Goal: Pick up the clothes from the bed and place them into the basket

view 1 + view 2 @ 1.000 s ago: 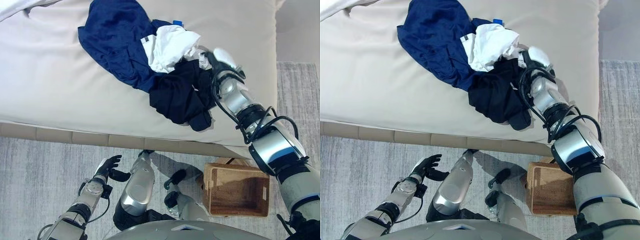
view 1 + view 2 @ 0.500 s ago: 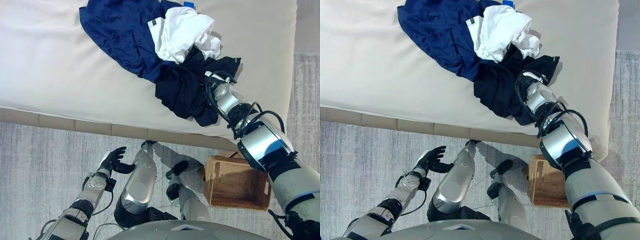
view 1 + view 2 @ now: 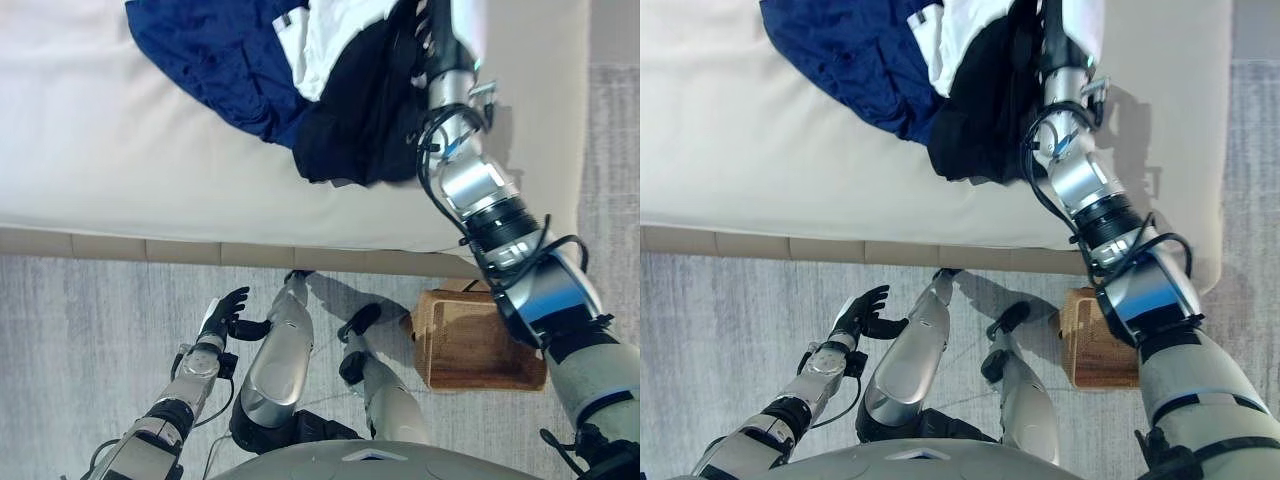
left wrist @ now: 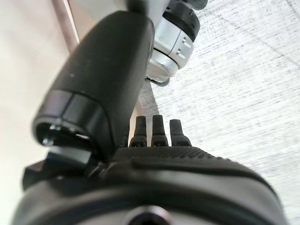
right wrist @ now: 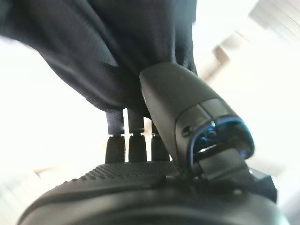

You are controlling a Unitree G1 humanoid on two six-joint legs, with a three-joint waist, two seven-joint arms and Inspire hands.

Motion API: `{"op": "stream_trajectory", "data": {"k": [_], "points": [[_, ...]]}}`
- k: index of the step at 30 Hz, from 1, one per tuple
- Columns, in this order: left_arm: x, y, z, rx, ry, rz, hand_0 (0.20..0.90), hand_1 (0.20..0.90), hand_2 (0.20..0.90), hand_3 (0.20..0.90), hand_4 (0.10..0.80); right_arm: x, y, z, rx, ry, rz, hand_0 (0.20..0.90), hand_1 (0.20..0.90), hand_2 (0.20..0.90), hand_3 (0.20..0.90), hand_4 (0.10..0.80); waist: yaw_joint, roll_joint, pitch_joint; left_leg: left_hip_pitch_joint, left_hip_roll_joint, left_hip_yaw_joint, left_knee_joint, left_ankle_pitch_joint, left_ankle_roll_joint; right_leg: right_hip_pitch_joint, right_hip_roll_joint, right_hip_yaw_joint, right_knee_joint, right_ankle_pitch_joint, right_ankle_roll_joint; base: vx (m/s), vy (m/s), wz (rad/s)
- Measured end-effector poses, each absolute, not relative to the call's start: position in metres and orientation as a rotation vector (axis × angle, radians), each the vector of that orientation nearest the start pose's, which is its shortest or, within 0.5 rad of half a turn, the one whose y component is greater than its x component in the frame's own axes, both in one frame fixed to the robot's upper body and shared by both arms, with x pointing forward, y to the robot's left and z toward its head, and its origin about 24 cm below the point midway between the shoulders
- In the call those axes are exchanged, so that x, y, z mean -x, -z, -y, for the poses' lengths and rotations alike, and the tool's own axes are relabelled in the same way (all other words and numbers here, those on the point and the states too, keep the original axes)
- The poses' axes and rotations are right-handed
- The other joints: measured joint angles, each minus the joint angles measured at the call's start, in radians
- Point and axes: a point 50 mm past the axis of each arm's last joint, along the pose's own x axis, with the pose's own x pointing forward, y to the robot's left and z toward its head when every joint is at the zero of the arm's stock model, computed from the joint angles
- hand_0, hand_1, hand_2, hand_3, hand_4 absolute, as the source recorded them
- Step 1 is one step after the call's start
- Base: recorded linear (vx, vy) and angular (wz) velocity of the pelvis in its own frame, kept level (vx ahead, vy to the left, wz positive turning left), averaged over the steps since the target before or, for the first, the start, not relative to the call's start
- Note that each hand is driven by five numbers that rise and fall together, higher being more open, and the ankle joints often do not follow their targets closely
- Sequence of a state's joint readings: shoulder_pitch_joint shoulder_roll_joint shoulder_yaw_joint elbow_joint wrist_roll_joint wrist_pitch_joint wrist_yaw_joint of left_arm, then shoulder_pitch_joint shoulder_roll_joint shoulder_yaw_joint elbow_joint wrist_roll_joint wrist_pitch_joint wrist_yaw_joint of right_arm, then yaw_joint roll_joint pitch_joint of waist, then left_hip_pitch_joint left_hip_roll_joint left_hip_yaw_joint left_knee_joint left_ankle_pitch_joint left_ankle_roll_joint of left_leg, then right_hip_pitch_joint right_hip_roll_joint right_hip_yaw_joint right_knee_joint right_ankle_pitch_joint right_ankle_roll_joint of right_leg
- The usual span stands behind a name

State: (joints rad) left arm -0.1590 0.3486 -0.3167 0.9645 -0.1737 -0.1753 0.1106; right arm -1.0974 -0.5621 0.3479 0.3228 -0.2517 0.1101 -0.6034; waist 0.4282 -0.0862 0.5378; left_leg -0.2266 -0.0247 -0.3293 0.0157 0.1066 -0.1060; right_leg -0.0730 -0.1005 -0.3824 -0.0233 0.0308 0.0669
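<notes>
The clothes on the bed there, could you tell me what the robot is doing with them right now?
The right hand has its fingers and thumb closed on the black garment in the pile on the bed. The navy garment and white garment lie beside it. The basket waits on the floor, and the left hand hangs open below.

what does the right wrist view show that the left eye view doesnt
Only the right wrist view shows the right hand up close: its fingers and thumb pinch the black garment. The left eye view shows the navy garment, the white garment, the bed, the basket on the floor, and the idle left hand. Both show the black garment.
</notes>
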Motion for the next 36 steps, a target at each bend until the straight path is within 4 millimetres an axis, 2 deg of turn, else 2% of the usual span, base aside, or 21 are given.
{"op": "stream_trajectory", "data": {"k": [2, 4, 7, 9, 13, 18, 25, 32, 36], "points": [[-0.204, 0.102, -0.233, -0.362, -0.026, -0.680, 0.900, 0.900, 0.900, 0.900, 0.800, -0.328, -0.357, 0.168, 0.734, 0.613, 1.064, 0.300, 0.300, 0.300, 0.200, 0.100, -0.028, -0.004, -0.002, 0.056, 0.000, 0.032, -0.007, -0.008, 0.014, 0.040, 0.000, 0.029, -0.003, 0.001, 0.000, 0.162, 0.020, -0.41], [-0.195, 0.106, -0.238, -0.366, -0.038, -0.722, 0.900, 0.900, 0.900, 0.900, 0.800, -0.309, -0.375, 0.181, 0.747, 0.691, 1.152, 0.300, 0.300, 0.300, 0.200, 0.100, -0.065, -0.009, -0.006, 0.097, -0.002, 0.057, -0.007, -0.011, 0.035, 0.074, -0.005, 0.054, -0.008, 0.001, 0.000, 0.153, 0.021, -0.33], [-0.183, 0.111, -0.246, -0.395, -0.044, -0.781, 0.900, 0.900, 0.900, 0.900, 0.800, -0.286, -0.395, 0.202, 0.780, 0.791, 1.223, 0.300, 0.300, 0.300, 0.200, 0.100, -0.126, -0.020, -0.025, 0.158, -0.006, 0.096, -0.012, -0.026, 0.047, 0.115, -0.012, 0.099, -0.015, 0.001, 0.000, 0.105, 0.020, -0.40], [-0.174, 0.115, -0.251, -0.415, -0.044, -0.830, 0.900, 0.900, 0.900, 0.900, 0.800, -0.280, -0.399, 0.211, 0.774, 0.849, 1.237, 0.300, 0.300, 0.300, 0.200, 0.100, -0.176, -0.039, -0.078, 0.161, -0.008, 0.117, -0.013, -0.034, 0.053, 0.114, -0.011, 0.118, -0.033, 0.008, 0.007, 0.119, 0.022, -0.36], [-0.176, 0.117, -0.247, -0.420, -0.029, -0.849, 0.900, 0.900, 0.900, 0.900, 0.800, -0.271, -0.407, 0.227, 0.811, 0.924, 1.250, 0.300, 0.300, 0.300, 0.200, 0.100, -0.231, -0.042, -0.142, 0.210, -0.006, 0.163, -0.025, -0.034, 0.053, 0.149, -0.011, 0.160, -0.060, 0.018, 0.004, 0.041, 0.016, -0.34], [-0.176, 0.120, -0.237, -0.392, -0.004, -0.869, 0.900, 0.900, 0.900, 0.900, 0.800, -0.268, -0.402, 0.237, 0.845, 0.979, 1.250, 0.300, 0.300, 0.300, 0.200, 0.100, -0.288, -0.038, -0.222, 0.301, 0.014, 0.227, -0.083, -0.034, 0.054, 0.185, 0.005, 0.216, -0.068, 0.020, 0.006, -0.009, 0.006, -0.38], [-0.159, 0.133, -0.231, -0.362, 0.026, -0.965, 0.900, 0.900, 0.900, 0.900, 0.800, -0.271, -0.393, 0.261, 0.908, 1.004, 1.149, 0.300, 0.300, 0.300, 0.200, 0.100, -0.358, -0.021, -0.321, 0.339, 0.023, 0.281, -0.104, -0.038, 0.055, 0.185, 0.011, 0.272, -0.068, 0.020, 0.006, -0.010, -0.012, -0.25], [-0.133, 0.143, -0.231, -0.366, 0.050, -1.047, 0.900, 0.900, 0.900, 0.900, 0.800, -0.294, -0.347, 0.309, 0.976, 1.014, 0.807, 0.300, 0.300, 0.300, 0.200, 0.100, -0.403, 0.015, -0.379, 0.354, 0.026, 0.314, -0.106, -0.056, 0.078, 0.182, 0.014, 0.313, -0.069, 0.020, 0.006, -0.021, -0.025, -0.15], [-0.121, 0.148, -0.231, -0.371, 0.054, -1.104, 0.900, 0.900, 0.900, 0.900, 0.800, -0.295, -0.319, 0.328, 1.020, 1.004, 0.665, 0.300, 0.300, 0.300, 0.200, 0.100, -0.416, 0.036, -0.392, 0.352, 0.030, 0.330, -0.109, -0.059, 0.083, 0.169, 0.013, 0.328, -0.069, 0.021, 0.007, -0.015, -0.040, -0.17]]}}
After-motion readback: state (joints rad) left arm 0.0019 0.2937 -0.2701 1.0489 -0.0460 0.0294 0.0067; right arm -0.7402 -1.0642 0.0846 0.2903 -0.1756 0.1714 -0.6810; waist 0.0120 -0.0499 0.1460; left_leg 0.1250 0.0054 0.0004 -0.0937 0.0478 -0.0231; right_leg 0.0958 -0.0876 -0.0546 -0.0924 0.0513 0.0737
